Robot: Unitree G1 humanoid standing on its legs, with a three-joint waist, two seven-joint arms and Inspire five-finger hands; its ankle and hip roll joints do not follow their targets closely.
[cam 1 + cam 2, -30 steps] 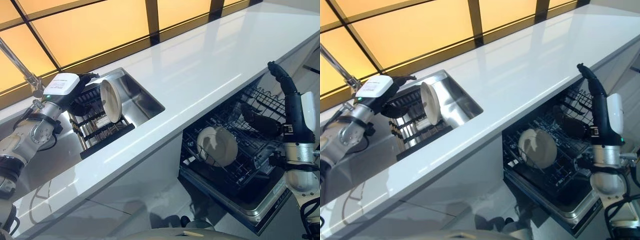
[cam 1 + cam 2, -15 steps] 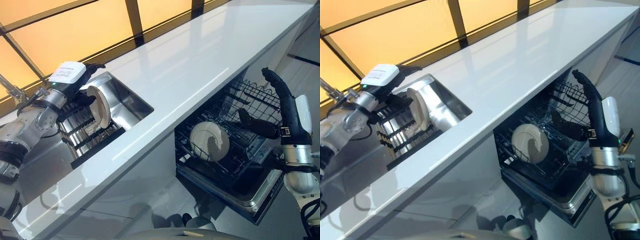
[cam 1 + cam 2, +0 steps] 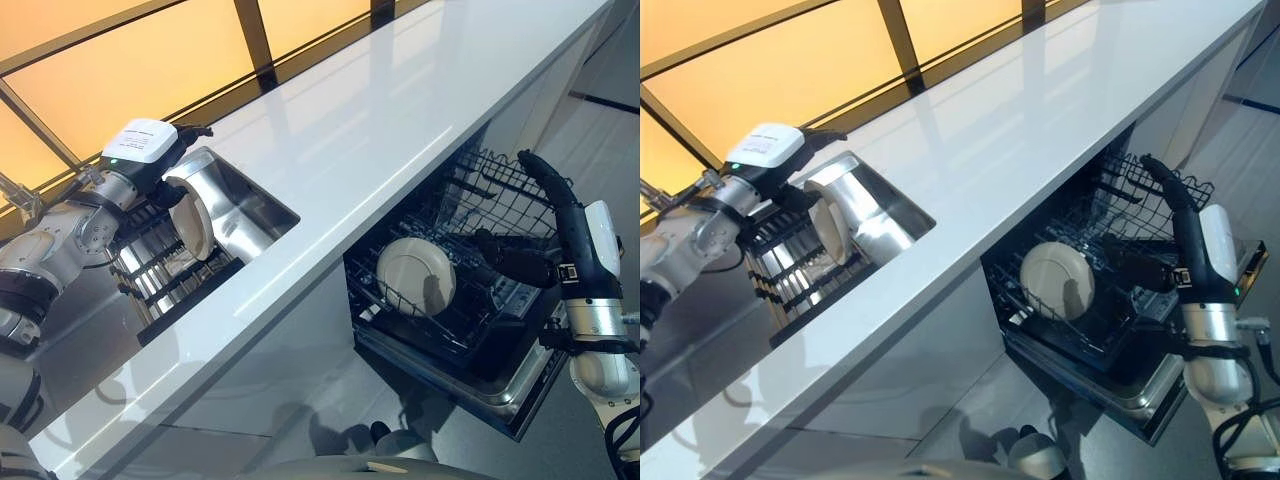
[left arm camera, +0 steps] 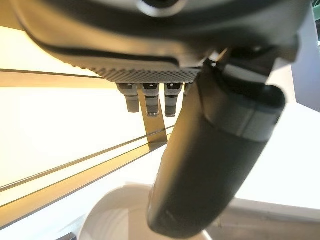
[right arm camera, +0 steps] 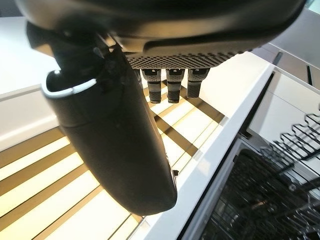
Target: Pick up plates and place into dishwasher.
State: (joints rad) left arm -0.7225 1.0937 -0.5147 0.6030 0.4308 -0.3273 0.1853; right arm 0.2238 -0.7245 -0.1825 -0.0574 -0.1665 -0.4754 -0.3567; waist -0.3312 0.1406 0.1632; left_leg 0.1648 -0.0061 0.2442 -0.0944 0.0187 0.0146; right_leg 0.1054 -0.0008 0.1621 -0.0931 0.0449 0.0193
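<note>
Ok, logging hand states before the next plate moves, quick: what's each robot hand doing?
Left robot hand: open, holding nothing, beside the plate in the sink rack.
Right robot hand: open, holding nothing, above the dishwasher rack.

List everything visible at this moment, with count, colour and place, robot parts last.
Plate in dish rack: one, cream, standing on edge in the sink, left hand at it.
Plate in dishwasher: one, cream, upright in the lower rack.
Dish rack: one, black, in the sink.
Sink: one, steel, set in the countertop.
Countertop: one, white, running across the view.
Dishwasher rack: one, black wire, pulled out below the countertop.
Left hand: dark, at the plate's rim.
Right hand: dark, open, above the dishwasher rack.
</note>
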